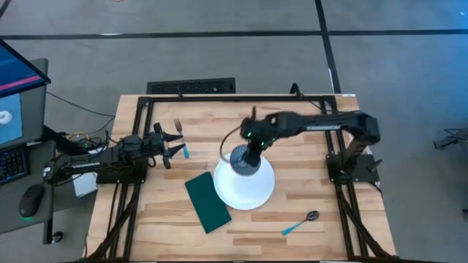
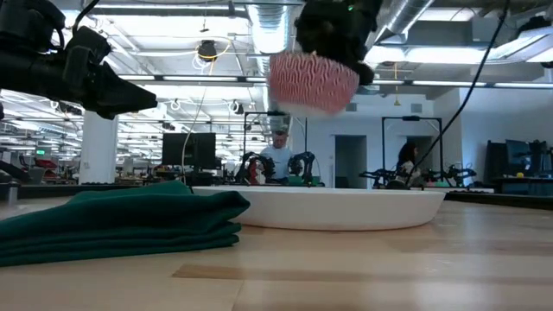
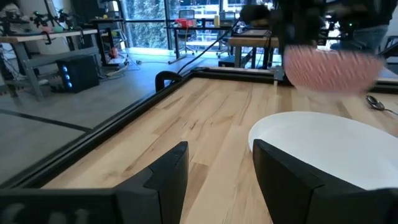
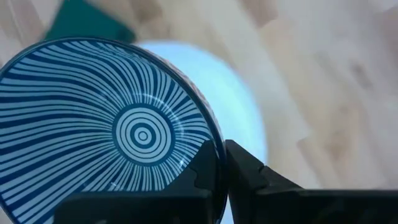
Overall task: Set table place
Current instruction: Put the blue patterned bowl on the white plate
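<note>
A: Table place, as we find it: the white plate (image 1: 252, 191) lies near the middle of the high view on the wooden tabletop (image 1: 307, 157), with the green napkin (image 1: 207, 201) touching its lower-left edge, folded and lying at a slant.

B: We confirm. The spoon (image 1: 301, 223) lies to the lower right of the plate, well apart from it. The fork (image 1: 180, 136) lies in the upper left of the tabletop, just beside the left tool (image 1: 172, 143).

A: And the bowl?

B: We see the striped bowl (image 4: 106, 124) held above the plate. In the low view it hangs clear of the plate's rim, off the surface, towards the upper middle of the frame. The right tool (image 4: 221, 171) is clenched on the bowl's rim, one finger inside and one outside, as the right wrist view shows.

A: State of the left tool?

B: Released. Its two fingers (image 3: 168, 180) stand spread with bare wood between them, and they grasp nothing. It rests at the left edge of the tabletop in the high view, pointing towards the plate.

A: We note people (image 2: 278, 155) in the room beyond, in the low view.
</note>
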You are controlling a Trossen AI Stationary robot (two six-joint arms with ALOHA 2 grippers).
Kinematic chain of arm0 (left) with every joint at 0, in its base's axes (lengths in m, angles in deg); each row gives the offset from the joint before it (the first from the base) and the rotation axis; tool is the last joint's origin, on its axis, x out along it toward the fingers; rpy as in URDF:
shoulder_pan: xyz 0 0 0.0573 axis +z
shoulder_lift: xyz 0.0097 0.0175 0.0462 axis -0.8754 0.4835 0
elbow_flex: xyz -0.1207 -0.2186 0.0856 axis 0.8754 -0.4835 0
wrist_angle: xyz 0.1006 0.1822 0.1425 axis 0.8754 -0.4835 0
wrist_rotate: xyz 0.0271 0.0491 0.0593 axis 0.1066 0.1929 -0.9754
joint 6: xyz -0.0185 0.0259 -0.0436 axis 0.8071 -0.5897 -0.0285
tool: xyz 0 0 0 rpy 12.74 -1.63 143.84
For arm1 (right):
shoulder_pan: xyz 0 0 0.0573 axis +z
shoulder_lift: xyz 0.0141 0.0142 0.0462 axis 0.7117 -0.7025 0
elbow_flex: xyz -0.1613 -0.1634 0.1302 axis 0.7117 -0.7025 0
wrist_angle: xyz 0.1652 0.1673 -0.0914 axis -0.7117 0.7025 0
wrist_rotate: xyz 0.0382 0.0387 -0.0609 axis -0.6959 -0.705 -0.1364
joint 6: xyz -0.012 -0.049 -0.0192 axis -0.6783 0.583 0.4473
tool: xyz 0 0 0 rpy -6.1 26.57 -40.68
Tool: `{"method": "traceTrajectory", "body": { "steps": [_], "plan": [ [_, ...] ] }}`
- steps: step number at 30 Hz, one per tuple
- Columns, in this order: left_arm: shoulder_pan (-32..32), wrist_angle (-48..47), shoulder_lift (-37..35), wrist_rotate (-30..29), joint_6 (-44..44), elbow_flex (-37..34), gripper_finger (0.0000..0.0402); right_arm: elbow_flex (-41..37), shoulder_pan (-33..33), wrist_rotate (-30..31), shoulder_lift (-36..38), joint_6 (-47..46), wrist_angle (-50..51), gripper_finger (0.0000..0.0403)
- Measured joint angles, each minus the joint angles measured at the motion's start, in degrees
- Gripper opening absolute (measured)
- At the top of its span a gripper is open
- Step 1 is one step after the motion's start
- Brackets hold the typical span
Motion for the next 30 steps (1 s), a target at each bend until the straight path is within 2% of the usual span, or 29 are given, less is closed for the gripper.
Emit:
{"method": "traceTrajectory", "body": {
  "steps": [6, 15, 30],
  "plan": [
    [-0.02, 0.00, -0.02, 0.00, 0.02, 0.02, 0.0171, 0.02, 2.54, -0.01, -7.31, 0.20, -0.86, 0.0037],
    [-0.01, 0.01, -0.02, 0.00, 0.40, 0.02, 0.0171, 0.01, 2.47, -0.23, -13.35, 1.03, -2.09, 0.0037],
    [-0.01, 0.00, 0.00, 0.08, 0.85, 0.01, 0.0171, 0.02, 2.56, -1.97, -14.81, 0.98, -1.03, 0.0041]
  ]
}}
